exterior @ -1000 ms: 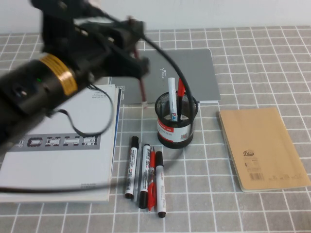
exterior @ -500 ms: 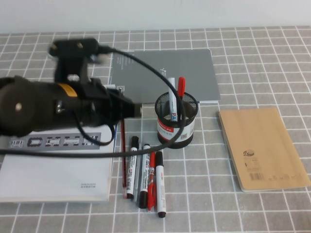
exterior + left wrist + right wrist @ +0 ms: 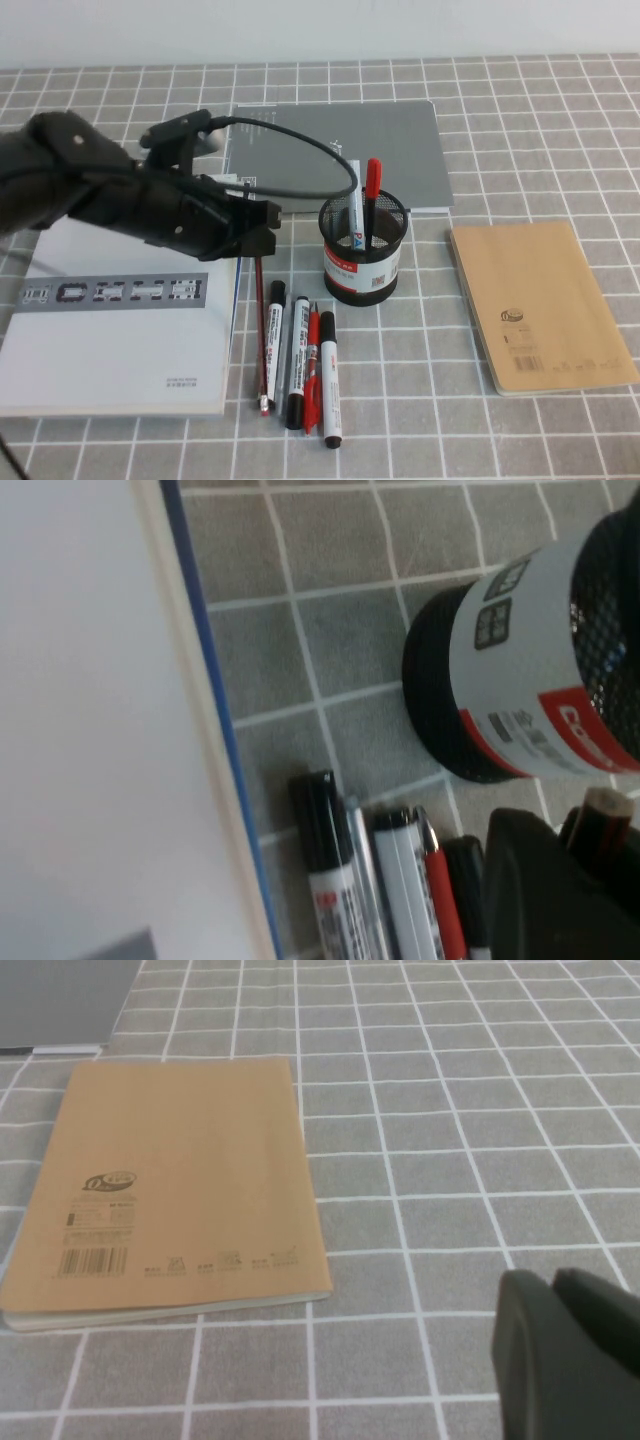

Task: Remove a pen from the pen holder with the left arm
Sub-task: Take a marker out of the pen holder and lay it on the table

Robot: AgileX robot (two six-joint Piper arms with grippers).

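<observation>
The black mesh pen holder [image 3: 363, 262] stands mid-table with a red pen [image 3: 372, 180] and a white marker [image 3: 353, 205] sticking out of it. My left gripper [image 3: 258, 238] hangs low just left of the holder, shut on the top of a thin dark red pen [image 3: 261, 320]. That pen slants down toward me, its lower end beside several markers [image 3: 300, 360] lying in a row. In the left wrist view the holder [image 3: 520, 690] sits beyond the markers [image 3: 395, 880], and the pen's butt end [image 3: 605, 815] shows at my left gripper [image 3: 585, 880]. My right gripper [image 3: 570, 1350] is shut over bare table.
A white book [image 3: 120, 330] lies under my left arm, its blue edge [image 3: 215, 710] close to the markers. A grey book [image 3: 340, 150] lies behind the holder. A tan notebook [image 3: 540, 300] lies to the right, also seen as the tan notebook [image 3: 170, 1190] near my right gripper.
My left arm has dropped from high up left of the holder to low over the table, carrying the dark red pen down and toward me until it slants beside the row of markers.
</observation>
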